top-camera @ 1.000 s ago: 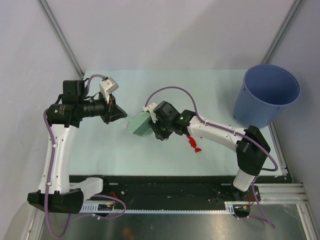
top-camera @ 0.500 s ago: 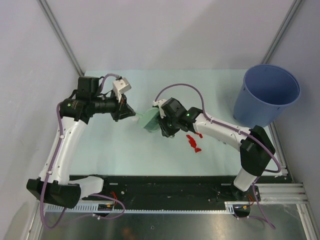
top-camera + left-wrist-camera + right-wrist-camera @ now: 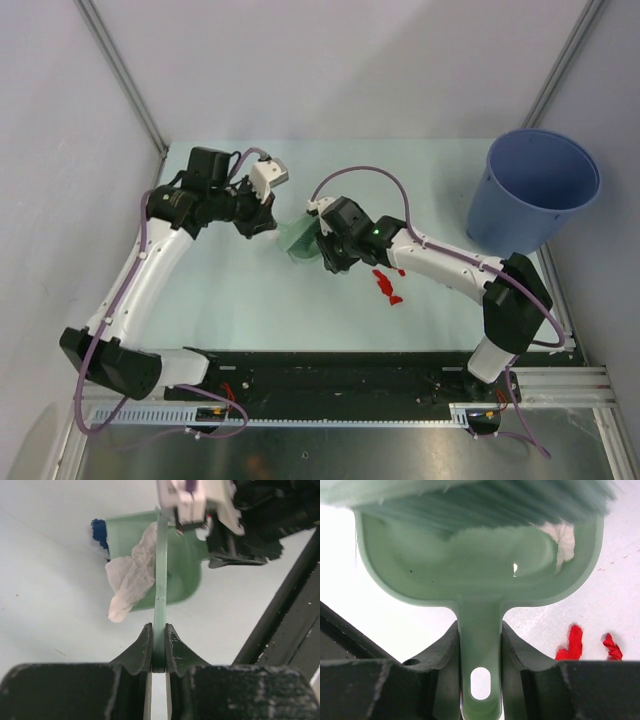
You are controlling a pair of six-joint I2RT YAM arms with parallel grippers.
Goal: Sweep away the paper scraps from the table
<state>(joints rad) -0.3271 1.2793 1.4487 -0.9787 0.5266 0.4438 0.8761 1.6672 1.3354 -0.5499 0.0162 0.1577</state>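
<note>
Two red paper scraps [image 3: 386, 285] lie on the table [image 3: 220, 290], unmoved. Beyond, one dustpan [image 3: 297, 241], its handle clamped in the right gripper [image 3: 480, 630], holds one white scrap [image 3: 131, 578]; one blue scrap [image 3: 100, 528] sits at its rim. The left gripper [image 3: 159, 631], pinching one brush [image 3: 161, 580], has swung in against the pan. One bucket [image 3: 540, 190] stands farthest.

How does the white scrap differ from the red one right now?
The white scrap lies half inside the dustpan, beside the brush; the red scrap sits on bare table, clear of the dustpan. The white one is a loose, pale crumple; the red one a tight twist. Both are paper, neither in the bucket.
</note>
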